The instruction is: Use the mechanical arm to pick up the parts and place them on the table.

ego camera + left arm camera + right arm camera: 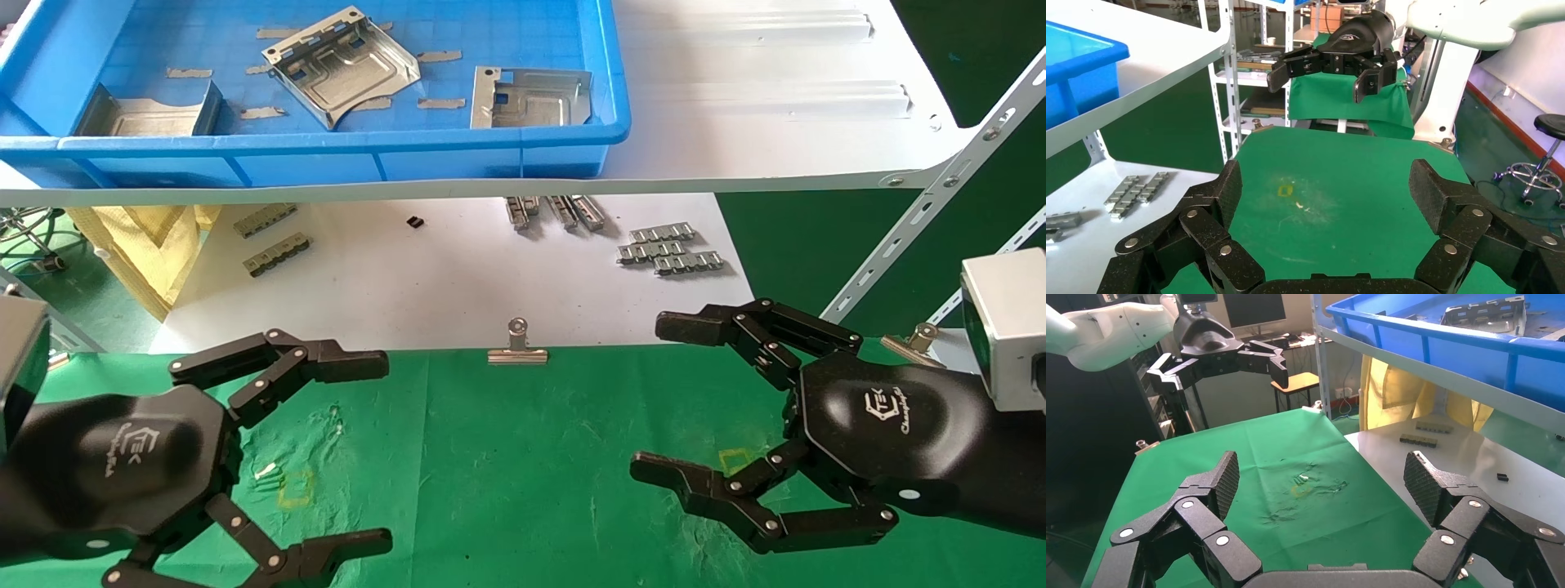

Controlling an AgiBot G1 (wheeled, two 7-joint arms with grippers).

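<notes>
Three shiny stamped metal parts lie in a blue bin (pixel 327 155) on the white shelf at the back: one in the middle (pixel 339 65), one to the right (pixel 531 98), one at the left (pixel 151 114). One part (pixel 1483 312) also shows in the right wrist view. Below the shelf, the green table (pixel 507 457) carries none of them. My left gripper (pixel 380 453) hovers over the table's left side, open and empty. Opposite it, my right gripper (pixel 654 400) hovers over the right side, open and empty too. Each faces the other across the cloth (pixel 1324 187) (pixel 1321 478).
Small grey ribbed strips (pixel 670 249) lie on the white sheet (pixel 458 278) beyond the cloth. A silver binder clip (pixel 517 347) pins the cloth's far edge. The shelf's slanted strut (pixel 940 188) stands at the right. Yellow square marks (pixel 296 488) (pixel 739 460) dot the cloth.
</notes>
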